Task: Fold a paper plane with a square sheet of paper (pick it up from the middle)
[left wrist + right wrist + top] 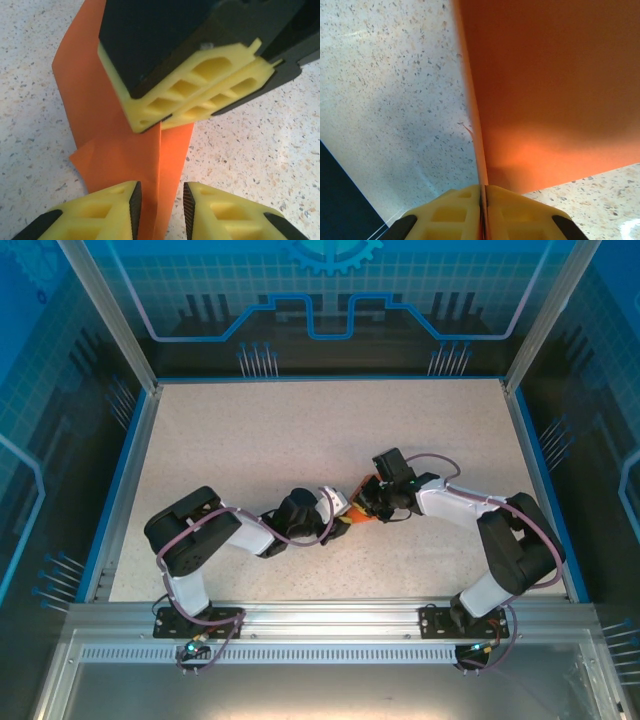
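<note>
The right tool [484,189] pinches the folded orange paper [560,90] tight. The left tool [162,195] is a little apart around its fold, in the middle of the tabletop [250,440].

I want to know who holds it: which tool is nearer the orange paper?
Right. The right tool is shut on the orange paper at its folded edge. The left tool straddles the paper with its jaws part open, not clamped.
</note>
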`<state>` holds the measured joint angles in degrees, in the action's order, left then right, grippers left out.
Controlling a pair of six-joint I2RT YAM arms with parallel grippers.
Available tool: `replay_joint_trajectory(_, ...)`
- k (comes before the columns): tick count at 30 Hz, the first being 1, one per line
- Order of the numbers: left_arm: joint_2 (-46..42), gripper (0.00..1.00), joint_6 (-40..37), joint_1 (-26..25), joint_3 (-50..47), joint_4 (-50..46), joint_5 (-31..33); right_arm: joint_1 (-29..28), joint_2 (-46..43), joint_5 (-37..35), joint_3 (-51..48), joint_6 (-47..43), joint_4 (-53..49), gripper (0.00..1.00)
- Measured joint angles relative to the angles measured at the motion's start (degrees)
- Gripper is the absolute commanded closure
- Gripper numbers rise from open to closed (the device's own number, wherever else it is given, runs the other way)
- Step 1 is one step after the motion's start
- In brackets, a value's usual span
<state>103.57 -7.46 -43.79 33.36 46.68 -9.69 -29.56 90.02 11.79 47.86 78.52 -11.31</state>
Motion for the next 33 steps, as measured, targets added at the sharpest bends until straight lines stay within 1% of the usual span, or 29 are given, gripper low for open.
replay_joint_trajectory(6,0.31,0.68,0.0,-0.04,1.14,0.46,0.94,0.28,0.0,1.86,-0.31,0.81,0.98,0.89)
replay_joint_trajectory(8,0.57,0.7,0.0,-0.07,1.42,0.68,1.33,0.48,0.0,2.25,-0.33,1.01,1.16,0.89)
replay_joint_trajectory(10,0.66,0.75,0.0,-0.07,1.51,0.81,1.84,0.52,0.0,2.6,-0.44,1.05,1.46,0.88)
replay_joint_trajectory(13,0.66,0.82,-0.02,-0.11,1.53,1.09,2.51,0.74,0.0,2.86,-0.74,1.31,1.75,0.78)
replay_joint_trajectory(15,0.66,0.86,-0.09,-0.11,1.53,1.27,2.89,0.9,0.0,2.86,-0.79,1.01,1.7,0.67)
replay_joint_trajectory(19,0.68,0.88,0.0,-0.15,1.53,1.22,3.06,1.97,-0.85,2.6,-1.33,-1.33,1.25,0.51)
replay_joint_trajectory(21,0.68,0.89,0.2,-0.17,1.53,1.18,2.99,3.04,-2.1,2.38,-1.86,-3.56,1.03,0.46)
replay_joint_trajectory(24,0.68,0.89,1.68,-0.22,1.55,0.74,2.67,4.66,-4.66,2.14,-3.02,-7.78,1.05,0.43)
replay_joint_trajectory(28,0.68,0.92,4.63,-0.22,1.77,-0.52,1.99,6.71,-9.03,2.12,-6.43,-13.49,2.32,0.44)
replay_joint_trajectory(33,0.68,0.96,10.25,-0.22,2.91,-3.34,1.64,9.57,-14.84,1.75,-11.82,-20.81,3.93,0.45)
